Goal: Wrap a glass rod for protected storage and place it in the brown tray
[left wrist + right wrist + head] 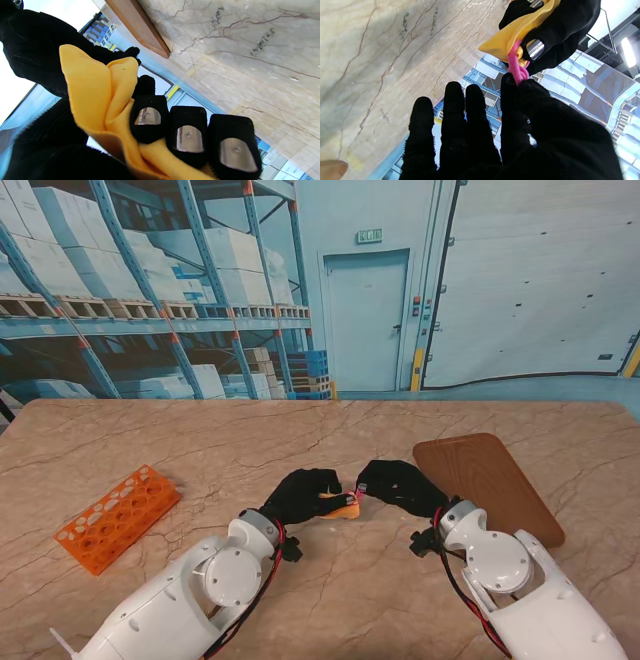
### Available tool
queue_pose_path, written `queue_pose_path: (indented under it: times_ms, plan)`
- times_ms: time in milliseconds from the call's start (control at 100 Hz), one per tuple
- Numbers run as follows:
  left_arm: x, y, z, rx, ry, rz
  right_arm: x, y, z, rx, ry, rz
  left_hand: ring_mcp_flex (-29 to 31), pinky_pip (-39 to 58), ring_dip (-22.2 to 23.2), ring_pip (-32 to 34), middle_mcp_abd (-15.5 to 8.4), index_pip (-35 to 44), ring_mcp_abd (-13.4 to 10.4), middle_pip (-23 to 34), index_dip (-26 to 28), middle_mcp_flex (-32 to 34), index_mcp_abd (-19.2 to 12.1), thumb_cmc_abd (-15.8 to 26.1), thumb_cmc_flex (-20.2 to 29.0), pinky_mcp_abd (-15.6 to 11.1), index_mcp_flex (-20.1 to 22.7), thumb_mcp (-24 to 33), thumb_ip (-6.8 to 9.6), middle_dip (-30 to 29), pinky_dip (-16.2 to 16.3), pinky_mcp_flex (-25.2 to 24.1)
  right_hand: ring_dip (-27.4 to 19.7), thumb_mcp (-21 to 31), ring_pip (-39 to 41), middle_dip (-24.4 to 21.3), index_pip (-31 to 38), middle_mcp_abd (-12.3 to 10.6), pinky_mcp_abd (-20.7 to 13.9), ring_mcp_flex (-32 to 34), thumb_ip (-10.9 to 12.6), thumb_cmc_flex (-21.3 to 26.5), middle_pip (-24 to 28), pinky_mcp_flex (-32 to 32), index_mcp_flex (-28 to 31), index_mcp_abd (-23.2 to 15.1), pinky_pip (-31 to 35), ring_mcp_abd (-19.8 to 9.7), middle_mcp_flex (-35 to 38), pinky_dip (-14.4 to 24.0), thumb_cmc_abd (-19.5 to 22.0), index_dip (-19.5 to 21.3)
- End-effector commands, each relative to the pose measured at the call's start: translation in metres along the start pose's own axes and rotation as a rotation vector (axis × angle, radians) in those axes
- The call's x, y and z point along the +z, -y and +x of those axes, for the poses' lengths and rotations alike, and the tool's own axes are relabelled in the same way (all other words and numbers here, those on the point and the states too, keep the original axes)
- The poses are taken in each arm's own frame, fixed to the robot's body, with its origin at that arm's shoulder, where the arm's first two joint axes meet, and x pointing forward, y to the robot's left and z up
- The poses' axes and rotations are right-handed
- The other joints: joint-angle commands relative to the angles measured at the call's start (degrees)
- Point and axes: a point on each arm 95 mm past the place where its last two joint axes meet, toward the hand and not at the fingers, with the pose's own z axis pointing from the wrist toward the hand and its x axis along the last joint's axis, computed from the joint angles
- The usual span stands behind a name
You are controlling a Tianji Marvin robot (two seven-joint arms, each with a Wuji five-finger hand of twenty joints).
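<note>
Marble table (pixel 330 430) mostly bare toward its far edge, brown tray (pixel 490 480) at right, orange rack (pixel 117 517) near left edge, left hand (pixel 300 495) clenched around yellow cloth (pixel 340 507), right hand (pixel 400 485) pinching pink tie (pixel 517 67), glass rod not visible.

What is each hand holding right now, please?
Left hand: closed on the folded yellow cloth.
Right hand: thumb and a finger pinch the pink string at the cloth's end; the other fingers are extended.

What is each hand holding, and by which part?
Left hand grips the bunched yellow cloth at its middle; right hand pinches the pink tie by its end.
</note>
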Motion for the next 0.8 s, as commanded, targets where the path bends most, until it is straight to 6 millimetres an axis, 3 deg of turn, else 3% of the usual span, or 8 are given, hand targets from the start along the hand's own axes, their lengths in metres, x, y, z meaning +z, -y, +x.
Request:
queue_pose_path:
  times_ms: [0, 180, 280, 420, 560, 720, 790]
  plan:
    - [0.000, 0.002, 0.003, -0.008, -0.008, 0.014, -0.005, 0.005, -0.001, 0.016, 0.002, 0.003, 2.09, 14.42, -0.32, 4.07, -7.34, -0.46, -2.36, 8.20, -0.64, 1.83, -1.13, -2.77, 4.22, -3.28, 0.41, 7.17, 4.36, 0.76, 1.46, 1.23, 0.45, 0.71, -0.82, 0.27, 2.40, -0.29, -0.01, 1.32, 2.93, 1.61, -0.57, 0.49, 2.36, -3.62, -1.21, -0.46, 1.01, 1.36, 1.14, 0.02]
    - [-0.002, 0.007, 0.003, -0.006, -0.024, 0.038, -0.012, 0.004, -0.004, -0.034, -0.006, -0.037, 2.09, 14.42, -0.56, 4.41, -7.09, -0.10, -2.97, 8.36, -0.85, 1.82, -2.44, -2.83, 3.23, -4.06, 0.60, 7.82, 4.53, 0.54, 1.74, 1.32, 0.78, 6.51, -0.99, 0.48, 1.28, -0.01, 0.32, 1.33, 2.90, -5.13, -0.99, 0.64, 0.19, -3.41, -1.61, -0.25, 1.03, 1.88, -5.49, -2.25]
    - [-0.003, 0.010, 0.004, -0.012, -0.036, 0.052, -0.015, 0.004, -0.007, -0.035, 0.007, -0.063, 2.06, 14.42, -0.64, 4.68, -7.04, -0.63, -2.80, 8.38, -1.17, 1.81, -3.74, -1.95, 3.56, -4.28, 0.19, 7.00, 3.33, 0.41, 2.04, 1.35, 0.86, 9.13, -1.16, 0.53, -0.84, 0.25, 0.60, 0.98, 2.91, -11.28, -1.23, 0.64, -1.96, -2.16, -1.72, 0.02, 0.57, 2.00, -9.04, -2.82]
    - [-0.004, 0.013, 0.005, -0.015, -0.052, 0.065, -0.016, 0.008, -0.012, 0.010, 0.040, -0.072, 2.05, 14.42, -0.71, 4.85, -6.86, -0.93, -2.62, 8.33, -0.98, 1.81, -4.29, -0.73, 4.23, -4.29, -0.57, 5.86, 2.39, 0.31, 2.36, 1.36, 0.94, 11.49, -1.52, 0.61, -8.96, 0.56, 0.58, 0.27, 4.13, -16.88, -1.59, 0.38, -1.80, -0.21, -2.01, -0.02, -0.80, 2.17, -9.82, 0.92]
    - [-0.006, 0.015, 0.006, -0.019, -0.062, 0.072, -0.013, 0.013, -0.015, 0.072, 0.069, -0.070, 2.05, 14.42, -0.73, 4.98, -6.86, -1.04, -2.60, 8.34, -0.84, 1.80, -4.28, -0.21, 4.83, -4.36, -0.79, 5.10, 1.84, 0.29, 2.56, 1.38, 0.99, 12.67, -1.67, 0.52, -14.26, 0.57, 0.49, -0.35, 6.44, -19.71, -1.96, 0.21, -2.96, 0.23, -2.21, -0.23, -2.22, 2.35, -11.13, 4.73]
    - [-0.007, 0.015, 0.008, -0.028, -0.070, 0.069, -0.003, 0.017, -0.013, 0.175, 0.087, -0.075, 2.06, 14.42, -0.74, 5.14, -6.86, -0.97, -2.65, 8.35, -0.69, 1.80, -4.05, 0.16, 4.99, -4.48, -0.89, 4.75, 1.71, 0.27, 2.79, 1.42, 0.88, 11.67, -1.75, 0.27, -16.56, 0.08, -0.15, -1.26, 6.17, -18.56, -2.27, -0.03, -10.32, -5.35, -2.30, -0.83, -4.98, 2.27, -12.63, 6.40]
    - [-0.008, 0.014, 0.009, -0.034, -0.071, 0.063, 0.000, 0.019, -0.011, 0.228, 0.100, -0.065, 2.05, 14.42, -0.80, 5.29, -6.86, -0.91, -2.73, 8.36, -0.50, 1.80, -4.36, 1.15, 5.40, -4.56, -1.18, 3.78, 0.83, 0.25, 3.20, 1.43, 0.87, 11.74, -1.74, 0.18, -16.02, -0.02, -0.51, -1.68, 6.00, -18.17, -2.39, -0.29, -11.45, -6.99, -2.36, -0.96, -5.88, 2.27, -12.43, 6.80]
